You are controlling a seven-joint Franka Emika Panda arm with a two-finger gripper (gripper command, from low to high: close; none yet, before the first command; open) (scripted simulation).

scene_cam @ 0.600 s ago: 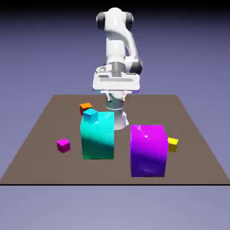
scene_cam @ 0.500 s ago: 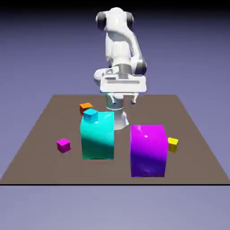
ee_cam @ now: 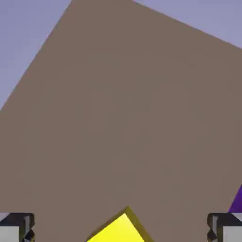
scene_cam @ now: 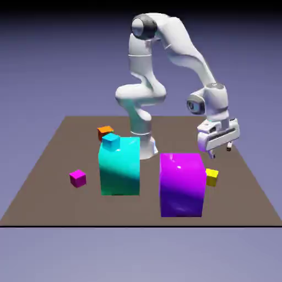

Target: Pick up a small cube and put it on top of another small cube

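1. The pincer [scene_cam: 220, 151] hangs in the air on the exterior view's right, above the brown tabletop [scene_cam: 49, 165], and points downward.
2. Its two fingers stand wide apart and nothing is between them; in the hand view the grey fingertips [ee_cam: 17, 226] show at the two bottom corners with the yellow cube on the tabletop below them.
3. The tiny yellow cube [scene_cam: 212, 177] rests on the tabletop, just beside the right face of the big purple block [scene_cam: 182, 184] in the exterior view.
4. The pincer is above this yellow cube and a little behind it, and does not touch it.
5. In the hand view the yellow cube [ee_cam: 120, 229] appears at the bottom edge between the fingertips, with one corner pointing up, and a small part of the purple block [ee_cam: 237, 202] shows at the right edge.
6. The tiny orange cube [scene_cam: 104, 131] lies on the tabletop toward the far left in the exterior view, behind the big cyan block [scene_cam: 119, 166], well apart from the yellow cube.
7. A tiny cyan cube [scene_cam: 110, 141] sits on the top of the big cyan block, at its back left corner.
8. A tiny magenta cube [scene_cam: 77, 178] lies on the tabletop, to the left of the big cyan block.
9. The white arm [scene_cam: 176, 49] bends from its base behind the blocks over to the right side.
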